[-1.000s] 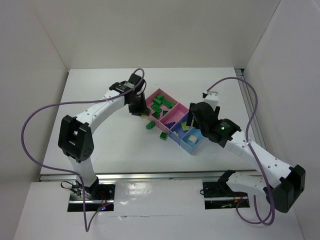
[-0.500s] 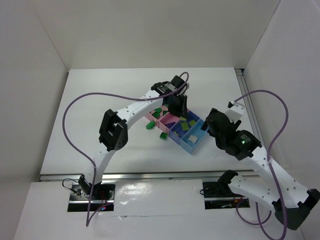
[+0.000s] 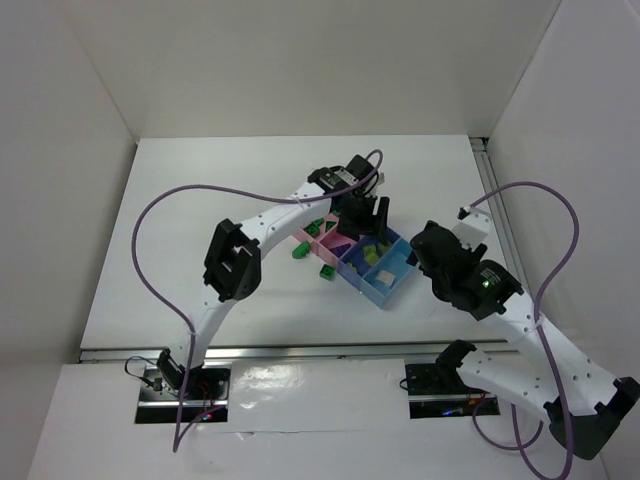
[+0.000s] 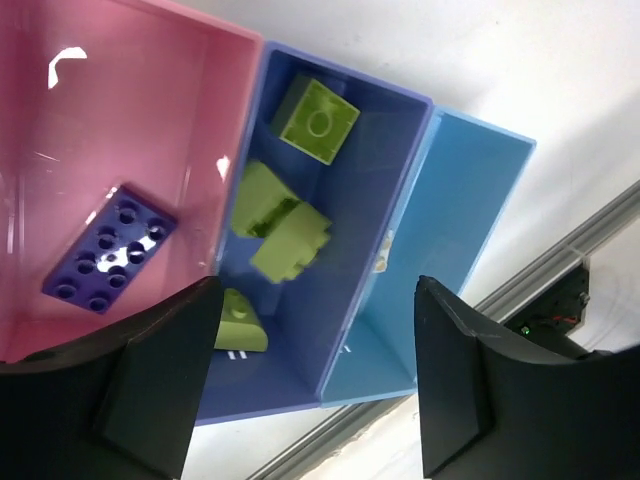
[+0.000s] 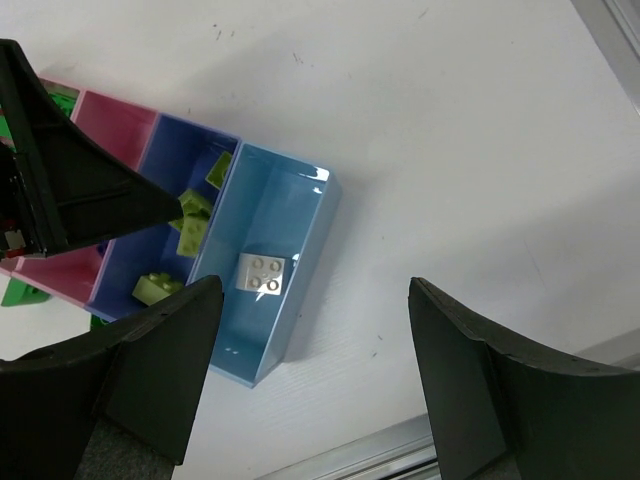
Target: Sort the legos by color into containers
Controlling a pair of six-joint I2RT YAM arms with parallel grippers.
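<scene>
My left tool (image 4: pixel 318 300) hangs wide open and empty directly above the periwinkle bin (image 4: pixel 372 200). That spread suits letting a brick fall rather than gripping one. Several yellow-green legos (image 4: pixel 280 230) lie inside that bin, so I take it as the pale-green one. Joined to one side of the periwinkle bin, the pink bin (image 4: pixel 120 120) holds the lone purple brick (image 4: pixel 108 247). Joined to its other side, the light blue bin (image 5: pixel 290 215) holds the white brick (image 5: pixel 261 274). My right tool (image 5: pixel 315 290) is likewise fully open with nothing in it. It is held high, out past the light blue side of the periwinkle bin, I judge to leave the left arm room. Two dark green legos (image 3: pixel 300 251) lie on the table (image 3: pixel 200 220) off the periwinkle bin's pink side, not yet sorted.
</scene>
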